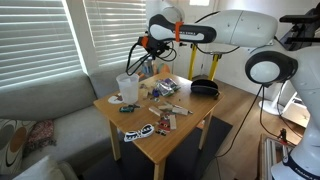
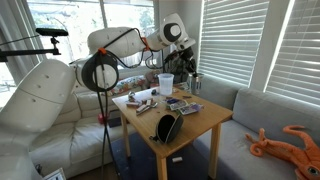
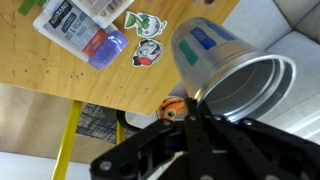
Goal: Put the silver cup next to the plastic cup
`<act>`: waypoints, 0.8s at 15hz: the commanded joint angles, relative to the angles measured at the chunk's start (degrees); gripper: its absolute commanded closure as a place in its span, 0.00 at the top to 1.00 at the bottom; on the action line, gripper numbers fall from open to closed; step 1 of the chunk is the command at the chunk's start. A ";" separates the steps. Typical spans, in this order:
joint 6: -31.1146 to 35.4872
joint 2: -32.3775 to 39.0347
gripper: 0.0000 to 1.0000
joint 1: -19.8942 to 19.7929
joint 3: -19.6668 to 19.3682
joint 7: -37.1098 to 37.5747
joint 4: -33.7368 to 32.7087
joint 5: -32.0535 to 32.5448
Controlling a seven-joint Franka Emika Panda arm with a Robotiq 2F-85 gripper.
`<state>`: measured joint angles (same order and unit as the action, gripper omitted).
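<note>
Silver cup point(image 3: 215, 55): off the table, carried in the gripper point(image 3: 190, 125) at the far end by the window, past the table point(image 3: 60, 85) edge, with the grey sofa point(image 3: 296, 40) showing behind it in the wrist view. The claw is clenched on the cup, its 2 black fingers converging on the wall at the rim. This hold probably suits a thin-walled tumbler, since 1 pad can go inside and 1 outside, though which pad sits where is not resolvable. The cup lies tilted across the wrist view with its open mouth toward the camera. It is cylindrical, polished metal, with blue and green labels stuck on the outside and a dull brushed interior, apparently empty. The plastic cup point(image 1: 126, 87) point(image 2: 166, 82) stands upright near the same end of the table, translucent white and tapered, the tallest item there. Judgement: the cup is being carried high to pass over the clutter, namely the stickers point(image 3: 145, 40) and a plastic package point(image 3: 80, 25). Release beside the plastic cup is not yet done. In the second exterior view the silver cup is small but can be made out.
</note>
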<state>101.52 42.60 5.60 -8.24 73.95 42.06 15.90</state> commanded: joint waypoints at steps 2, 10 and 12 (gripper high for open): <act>1.51 0.13 0.01 1.22 0.70 2.57 2.22 -0.64; 3.32 -0.94 0.31 1.19 2.25 4.71 7.85 -1.31; 3.85 -2.61 0.40 1.24 2.03 4.36 8.99 -0.73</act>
<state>103.51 43.47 6.98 -6.59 77.32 47.33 15.84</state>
